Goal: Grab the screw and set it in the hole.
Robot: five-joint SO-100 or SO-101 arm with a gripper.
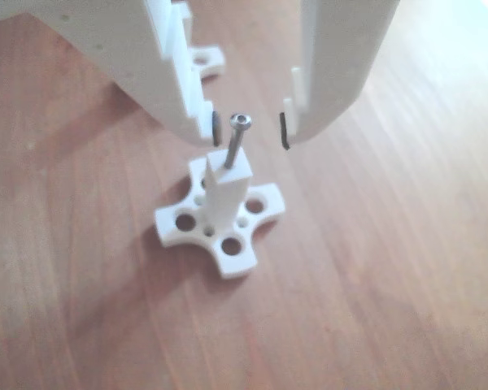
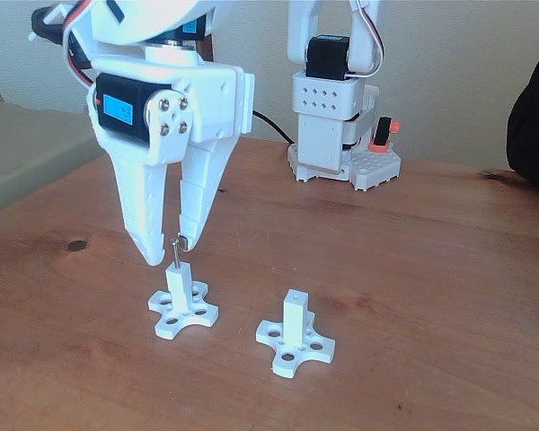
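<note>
Screw (image 1: 237, 138) stands part-way in the hole of the left white post (image 1: 227, 191), leaning slightly. Gripper (image 1: 250, 128) jaws parted — pads flank the head, apparently not touching. Risk: a finger lifting off could nudge the head and tip the screw out. No legible writing.

Looks like home or hobby desk setup, not lab. Reddish wooden tabletop (image 2: 449, 269) with visible grain and dark knot. Plain off-white wall (image 2: 467, 54) close behind. White 3D-printed arm base (image 2: 337, 135) standing on table, black cable (image 2: 271, 126) trailing behind it. Dark fabric shape (image 2: 534, 126) at right edge of fixed view, unclear what. Soft daylight, pale surface (image 2: 27, 144) at left.
</note>
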